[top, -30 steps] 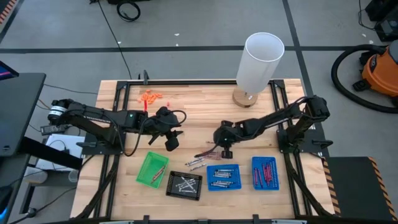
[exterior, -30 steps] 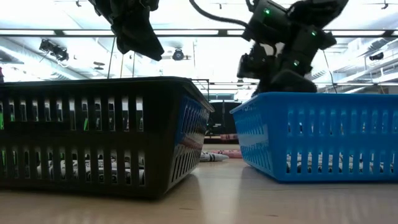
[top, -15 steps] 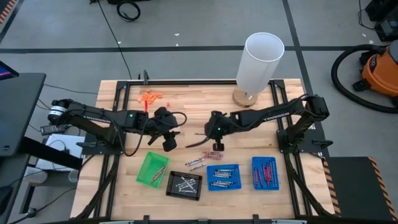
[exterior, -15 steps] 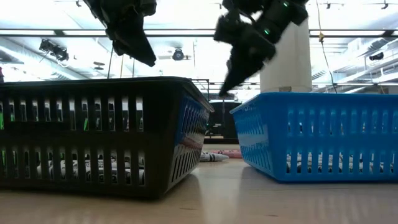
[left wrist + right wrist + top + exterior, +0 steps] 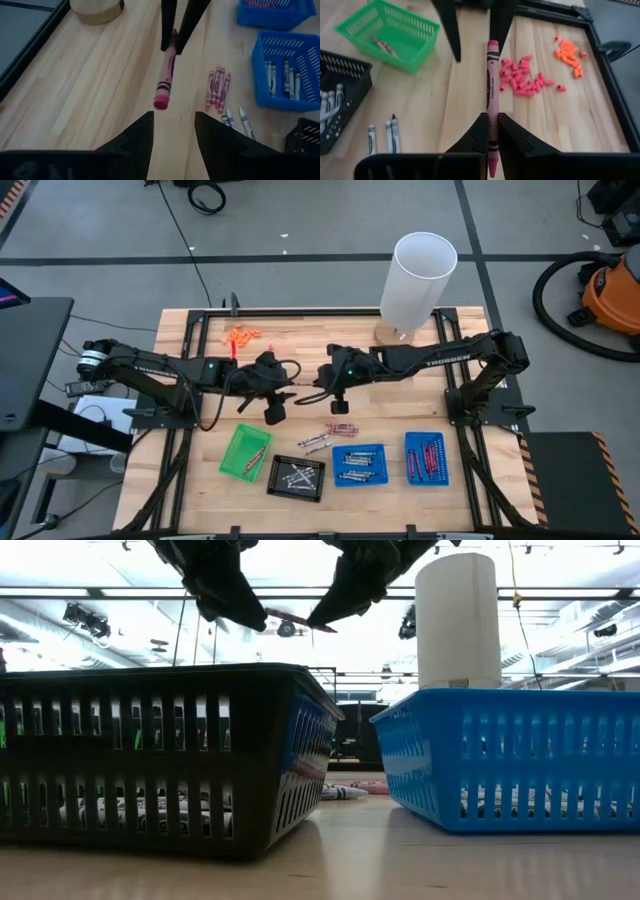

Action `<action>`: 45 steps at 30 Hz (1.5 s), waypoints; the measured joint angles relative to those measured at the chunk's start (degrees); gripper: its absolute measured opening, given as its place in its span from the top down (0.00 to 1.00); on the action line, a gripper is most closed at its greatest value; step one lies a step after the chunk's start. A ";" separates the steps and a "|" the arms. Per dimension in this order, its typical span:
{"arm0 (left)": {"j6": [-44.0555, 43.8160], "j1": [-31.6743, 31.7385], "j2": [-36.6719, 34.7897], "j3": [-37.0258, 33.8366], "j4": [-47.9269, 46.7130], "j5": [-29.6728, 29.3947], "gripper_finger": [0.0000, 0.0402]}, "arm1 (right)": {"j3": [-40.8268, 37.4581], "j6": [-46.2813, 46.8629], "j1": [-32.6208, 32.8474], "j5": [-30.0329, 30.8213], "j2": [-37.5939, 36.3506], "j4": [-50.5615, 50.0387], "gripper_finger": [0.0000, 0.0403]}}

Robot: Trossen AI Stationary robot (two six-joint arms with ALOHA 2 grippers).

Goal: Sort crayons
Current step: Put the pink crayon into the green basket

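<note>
My right gripper (image 5: pixel 324 393) is shut on a maroon crayon (image 5: pixel 492 85) held above the middle of the table. My left gripper (image 5: pixel 172 125) is open. Its fingers (image 5: pixel 449 30) stand on either side of the crayon's free end (image 5: pixel 161 101), and I see no touch. Several loose maroon crayons (image 5: pixel 340 427) and grey-white crayons (image 5: pixel 314 442) lie flat on the table. A green tray (image 5: pixel 232 463) holds two crayons. A black tray (image 5: pixel 297 492) and a blue tray (image 5: pixel 358 451) hold grey-white crayons. A second blue tray (image 5: pixel 410 457) holds red ones. My right gripper pinches the crayon between its two fingers near its pointed tip; a short stub sticks out behind them. The fingers lie along the crayon and slant down toward the table's left. The crayon is clear of the table and reaches toward my left gripper.
A tall white cylinder (image 5: pixel 418 280) stands at the far right. Orange bits (image 5: pixel 240 335) lie at the far left, and pink bits (image 5: pixel 520 80) lie near them. The four trays line the near edge.
My right gripper has risen from the loose crayons with one maroon crayon and gone toward the table's left. It has turned, so the crayon now points at my left gripper. The crayon is lifted clear of the table.
</note>
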 joint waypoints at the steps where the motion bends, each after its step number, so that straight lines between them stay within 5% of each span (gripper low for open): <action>1: 0.03 0.03 0.00 0.00 0.24 0.00 0.62 | 0.16 0.00 -0.02 0.00 0.00 0.09 0.93; 11: -0.05 0.03 0.00 0.00 7.31 -0.07 0.63 | 0.24 0.13 0.07 -0.08 0.00 1.41 0.93; 27: -0.65 0.47 0.72 0.00 7.30 0.17 0.94 | 0.24 0.51 0.24 -1.96 0.00 3.97 0.90; 45: -5.51 -0.14 0.11 0.00 4.15 2.88 0.92 | 0.27 9.99 0.18 -2.97 -0.04 -1.81 0.53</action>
